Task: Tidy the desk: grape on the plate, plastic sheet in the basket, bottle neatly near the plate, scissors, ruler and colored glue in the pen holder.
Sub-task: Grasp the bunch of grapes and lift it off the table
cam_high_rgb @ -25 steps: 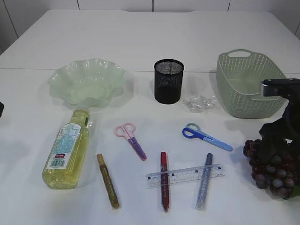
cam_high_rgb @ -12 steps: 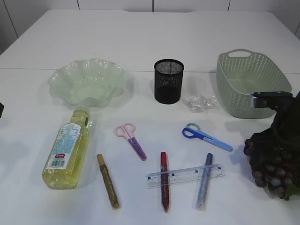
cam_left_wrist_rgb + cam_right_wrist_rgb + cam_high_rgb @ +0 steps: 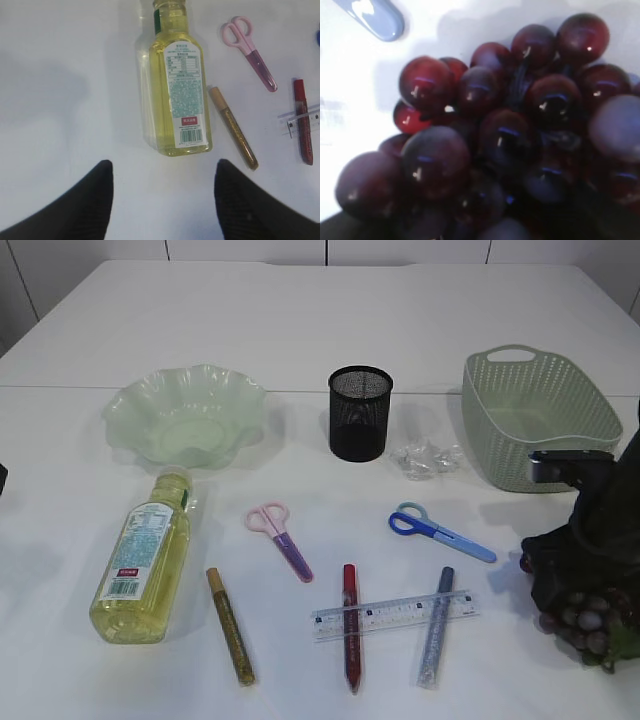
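Note:
The dark red grape bunch (image 3: 588,628) lies at the table's right front edge and fills the right wrist view (image 3: 500,135). My right gripper (image 3: 582,575) is pressed down into the bunch, with its fingers hidden among the grapes. My left gripper (image 3: 162,167) is open and empty, hovering just in front of the base of the lying yellow bottle (image 3: 180,85), which also shows in the exterior view (image 3: 140,560). The green wavy plate (image 3: 130,405), black mesh pen holder (image 3: 360,412), green basket (image 3: 520,460) and crumpled clear plastic sheet (image 3: 425,458) stand at the back.
Pink scissors (image 3: 280,530), blue scissors (image 3: 440,530), a clear ruler (image 3: 395,615) and gold (image 3: 230,625), red (image 3: 350,625) and silver (image 3: 436,625) glue sticks lie across the front middle. The ruler rests over the red and silver sticks.
My right arm has come down and slightly left onto the grape bunch, now covering most of it. The left arm and the other objects have not moved.

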Robot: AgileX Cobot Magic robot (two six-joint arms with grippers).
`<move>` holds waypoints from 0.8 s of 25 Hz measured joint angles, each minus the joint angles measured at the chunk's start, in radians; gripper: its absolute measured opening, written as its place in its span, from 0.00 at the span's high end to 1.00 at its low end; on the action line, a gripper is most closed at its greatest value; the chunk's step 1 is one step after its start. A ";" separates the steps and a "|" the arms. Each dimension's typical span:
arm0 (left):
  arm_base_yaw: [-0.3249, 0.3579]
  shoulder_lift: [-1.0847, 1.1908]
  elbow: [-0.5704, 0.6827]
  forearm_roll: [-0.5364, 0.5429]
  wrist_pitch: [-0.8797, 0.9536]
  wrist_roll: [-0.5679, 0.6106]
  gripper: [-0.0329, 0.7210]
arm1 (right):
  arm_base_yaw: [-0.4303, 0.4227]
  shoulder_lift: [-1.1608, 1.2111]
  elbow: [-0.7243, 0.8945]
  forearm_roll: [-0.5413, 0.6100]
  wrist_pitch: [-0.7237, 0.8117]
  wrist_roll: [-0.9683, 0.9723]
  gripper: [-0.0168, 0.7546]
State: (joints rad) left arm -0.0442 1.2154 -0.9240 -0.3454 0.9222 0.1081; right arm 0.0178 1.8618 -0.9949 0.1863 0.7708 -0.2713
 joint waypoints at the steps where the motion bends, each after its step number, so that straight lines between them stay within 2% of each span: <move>1: 0.000 0.000 0.000 0.000 0.002 0.001 0.34 | 0.000 0.003 0.000 0.000 0.000 0.000 0.34; 6: 0.000 0.000 0.000 0.000 0.002 0.001 0.34 | 0.002 0.003 -0.002 0.008 0.002 0.000 0.57; 8: 0.000 0.000 0.000 0.000 0.003 0.002 0.35 | 0.002 0.003 -0.004 0.008 0.006 0.000 0.62; 20: 0.000 0.000 0.000 0.000 0.004 0.004 0.36 | 0.002 -0.109 -0.004 0.077 0.070 -0.031 0.65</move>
State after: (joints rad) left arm -0.0442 1.2154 -0.9240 -0.3454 0.9264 0.1119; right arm 0.0194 1.7531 -0.9987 0.2630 0.8411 -0.3024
